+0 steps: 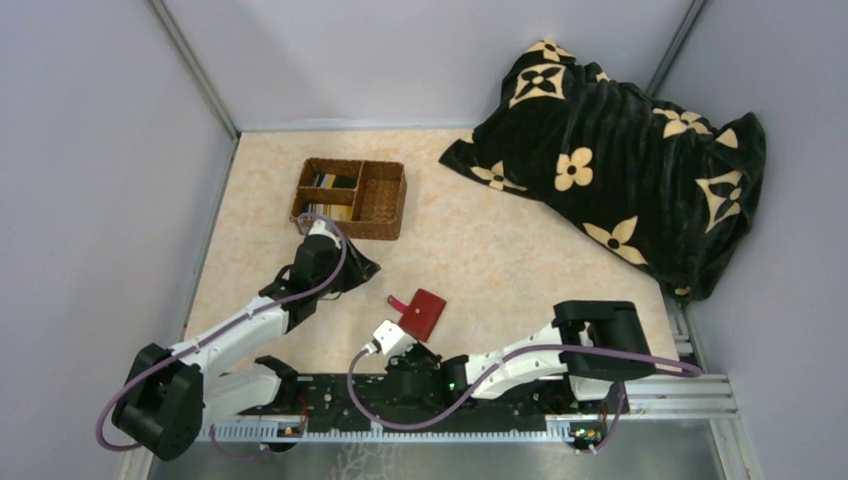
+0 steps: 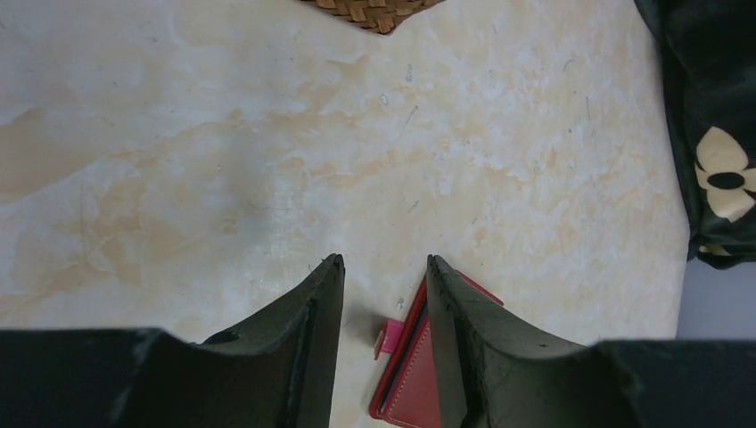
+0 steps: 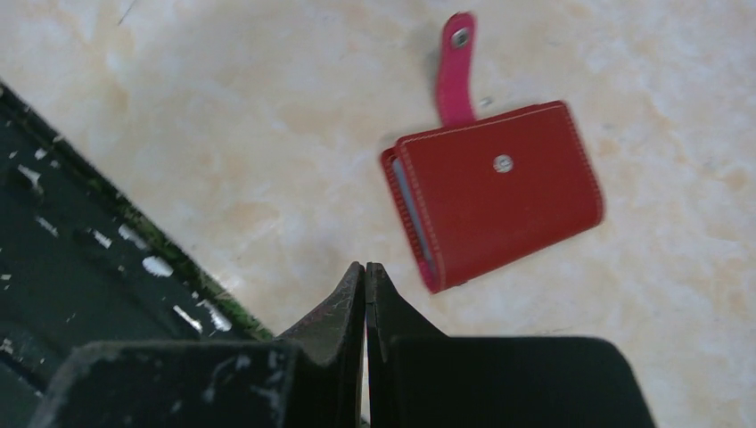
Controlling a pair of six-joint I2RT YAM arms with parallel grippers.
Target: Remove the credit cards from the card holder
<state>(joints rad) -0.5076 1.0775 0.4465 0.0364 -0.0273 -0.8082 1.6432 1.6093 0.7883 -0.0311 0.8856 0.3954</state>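
The red card holder lies closed on the table with its snap tab undone and sticking out. A bluish inner edge shows along its open side in the right wrist view. Several credit cards, dark, striped and yellowish, lie in the left compartments of the wicker basket. My left gripper is open and empty between the basket and the holder. In its own view its right finger overlaps the holder. My right gripper is shut and empty, just near of the holder.
The brown wicker divided basket stands at the back left; its corner shows in the left wrist view. A black blanket with cream flowers fills the back right. The black mounting rail runs along the near edge.
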